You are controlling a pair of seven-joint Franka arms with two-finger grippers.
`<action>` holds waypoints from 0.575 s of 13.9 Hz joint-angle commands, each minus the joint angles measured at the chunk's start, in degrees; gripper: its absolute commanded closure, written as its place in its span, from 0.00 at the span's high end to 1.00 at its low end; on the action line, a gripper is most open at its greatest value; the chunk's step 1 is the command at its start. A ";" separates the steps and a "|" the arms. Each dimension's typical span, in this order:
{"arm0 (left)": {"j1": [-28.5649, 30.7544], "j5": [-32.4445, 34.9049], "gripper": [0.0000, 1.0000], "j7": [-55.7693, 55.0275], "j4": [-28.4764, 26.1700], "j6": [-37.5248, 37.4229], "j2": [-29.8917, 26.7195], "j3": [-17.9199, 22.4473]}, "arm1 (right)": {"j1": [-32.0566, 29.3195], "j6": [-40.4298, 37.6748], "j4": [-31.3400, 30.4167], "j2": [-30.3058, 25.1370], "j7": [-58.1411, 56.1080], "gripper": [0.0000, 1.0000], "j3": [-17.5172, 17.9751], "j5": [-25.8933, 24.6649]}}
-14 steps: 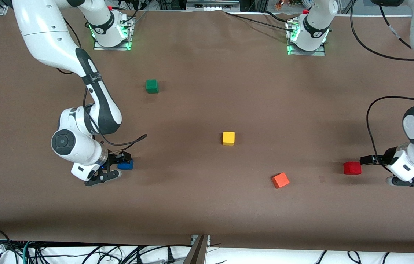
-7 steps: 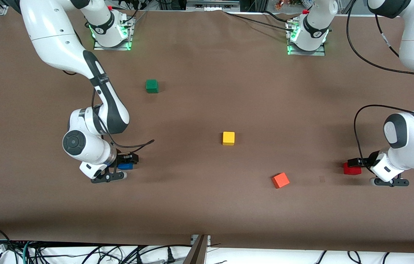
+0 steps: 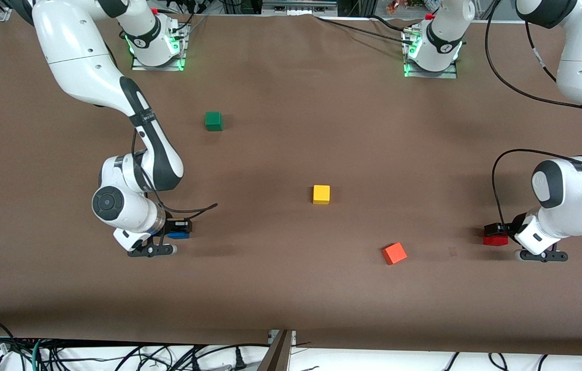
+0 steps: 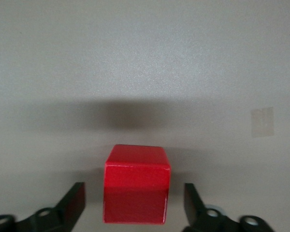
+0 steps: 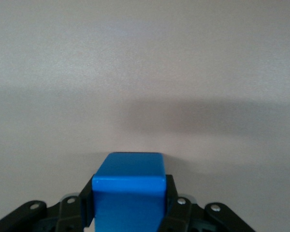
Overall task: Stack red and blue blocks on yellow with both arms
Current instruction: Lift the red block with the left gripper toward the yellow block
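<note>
The blue block (image 3: 179, 235) lies toward the right arm's end of the table, mostly hidden under my right gripper (image 3: 179, 227). In the right wrist view my right gripper (image 5: 129, 195) is shut on the blue block (image 5: 129, 186), with both fingers pressed against its sides. The red block (image 3: 494, 240) lies toward the left arm's end. My left gripper (image 3: 497, 230) is low over it. In the left wrist view my left gripper (image 4: 134, 200) is open, with the red block (image 4: 137, 183) between its fingers and a gap on each side. The yellow cube (image 3: 321, 194) sits alone mid-table.
An orange cube (image 3: 394, 253) lies between the yellow cube and the red block, nearer to the front camera. A green cube (image 3: 213, 120) sits nearer to the arm bases. A small tape patch (image 4: 262, 122) marks the brown table cover (image 3: 291, 288).
The left gripper has moved from beside the red block to over it and come down around it. The right gripper has settled over the blue block, which now shows less.
</note>
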 commanded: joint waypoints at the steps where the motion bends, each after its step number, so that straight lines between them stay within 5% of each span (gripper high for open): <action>1: 0.10 0.11 0.09 1.38 -0.92 1.02 -0.38 -0.13 | -0.55 -3.21 1.64 -0.59 0.69 0.24 0.16 1.00; 2: 0.10 0.11 0.00 1.38 -0.92 0.93 -0.38 -0.22 | -0.55 -5.57 3.91 -0.51 0.69 0.24 0.16 1.00; 8: -2.26 0.19 0.00 -0.11 1.88 -4.42 -4.24 -4.70 | -0.55 -18.05 10.00 -4.10 0.77 0.24 -0.28 1.17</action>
